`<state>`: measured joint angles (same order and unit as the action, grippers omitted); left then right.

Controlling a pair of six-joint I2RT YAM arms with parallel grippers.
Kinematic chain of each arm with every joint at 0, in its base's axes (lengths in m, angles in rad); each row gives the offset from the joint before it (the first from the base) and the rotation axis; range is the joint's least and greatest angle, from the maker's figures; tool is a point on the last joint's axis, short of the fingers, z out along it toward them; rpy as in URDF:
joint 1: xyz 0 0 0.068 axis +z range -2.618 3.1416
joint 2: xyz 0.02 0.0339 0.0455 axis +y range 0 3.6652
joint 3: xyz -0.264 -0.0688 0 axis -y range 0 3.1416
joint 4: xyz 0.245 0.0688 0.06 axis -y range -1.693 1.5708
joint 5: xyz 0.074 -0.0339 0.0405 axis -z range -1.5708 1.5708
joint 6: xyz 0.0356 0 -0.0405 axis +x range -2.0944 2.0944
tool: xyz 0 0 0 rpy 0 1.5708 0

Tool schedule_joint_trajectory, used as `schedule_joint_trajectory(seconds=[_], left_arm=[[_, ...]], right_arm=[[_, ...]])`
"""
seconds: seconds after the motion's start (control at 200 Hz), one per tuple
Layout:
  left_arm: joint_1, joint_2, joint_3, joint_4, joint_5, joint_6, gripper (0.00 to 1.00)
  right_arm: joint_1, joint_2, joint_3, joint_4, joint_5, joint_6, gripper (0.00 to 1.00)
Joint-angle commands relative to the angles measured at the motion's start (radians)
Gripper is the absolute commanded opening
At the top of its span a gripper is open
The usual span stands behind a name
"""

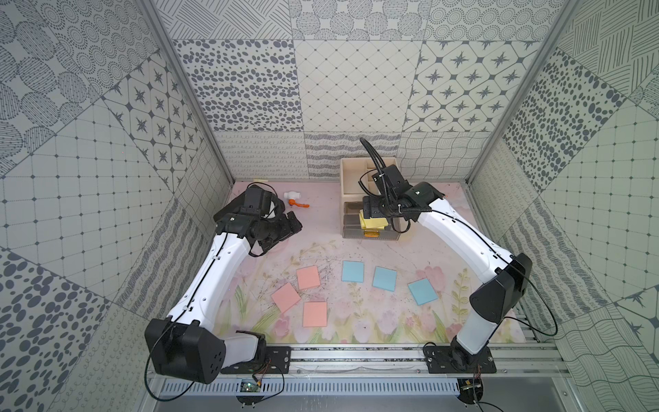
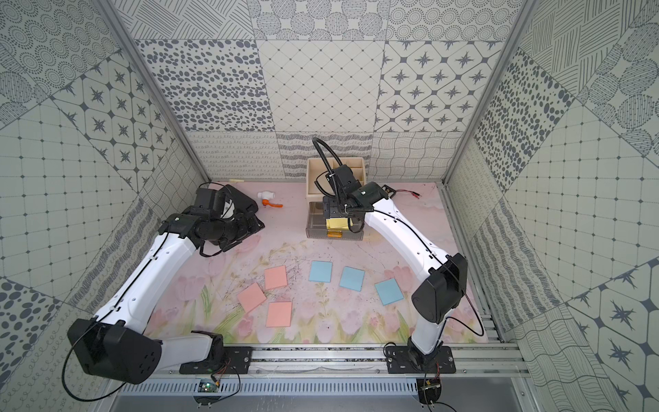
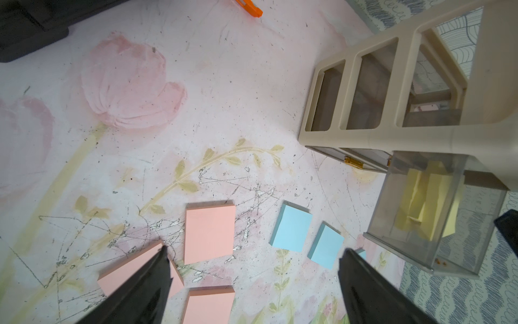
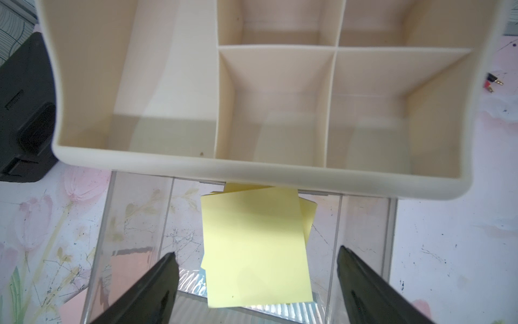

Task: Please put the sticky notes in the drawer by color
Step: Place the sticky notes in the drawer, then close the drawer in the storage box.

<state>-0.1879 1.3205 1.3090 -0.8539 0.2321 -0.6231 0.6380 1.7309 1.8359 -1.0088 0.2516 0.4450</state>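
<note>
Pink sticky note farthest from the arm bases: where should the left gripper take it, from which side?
Probably from straight above: the pink sticky note lies flat, bare mat around every edge. Straddle two opposite edges with the open left gripper and pinch inward.

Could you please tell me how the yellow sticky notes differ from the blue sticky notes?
The yellow sticky notes overlap in the open clear drawer; the blue sticky notes lie apart on the mat. The yellow ones sit beneath the right tool; the blue ones are uncovered. Both are square.
</note>
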Motion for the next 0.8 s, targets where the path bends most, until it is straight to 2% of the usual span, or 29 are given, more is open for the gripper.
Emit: schedule_joint_trajectory(seconds=[0.0, 0.125, 0.205, 0.33, 0.455, 0.58, 0.695, 0.795], left_arm=[[-0.039, 0.067, 0.131, 0.068, 0.011, 0.028, 0.92], [-0.123, 0.171, 0.298, 0.052, -0.092, 0.071, 0.82], [-0.184, 0.257, 0.420, 0.021, -0.176, 0.110, 0.78], [-0.243, 0.413, 0.620, -0.038, -0.214, 0.144, 0.73], [-0.282, 0.550, 0.814, -0.097, -0.252, 0.159, 0.71], [-0.300, 0.660, 0.959, -0.139, -0.270, 0.166, 0.74], [-0.321, 0.747, 1.081, -0.178, -0.299, 0.188, 0.59], [-0.336, 0.806, 1.152, -0.206, -0.336, 0.207, 0.59]], right_arm=[[-0.001, -0.121, -0.014, 0.054, 0.018, -0.023, 0.74], [0.006, -0.271, -0.209, 0.208, -0.011, -0.015, 0.23], [0.008, -0.384, -0.375, 0.326, -0.029, 0.004, 0.00], [0.009, -0.511, -0.593, 0.451, -0.072, 0.048, 0.00], [0.022, -0.554, -0.744, 0.553, -0.156, 0.089, 0.00], [0.049, -0.539, -0.809, 0.618, -0.179, 0.102, 0.00], [0.051, -0.499, -0.820, 0.663, -0.193, 0.100, 0.00], [0.051, -0.464, -0.819, 0.702, -0.193, 0.093, 0.00]])
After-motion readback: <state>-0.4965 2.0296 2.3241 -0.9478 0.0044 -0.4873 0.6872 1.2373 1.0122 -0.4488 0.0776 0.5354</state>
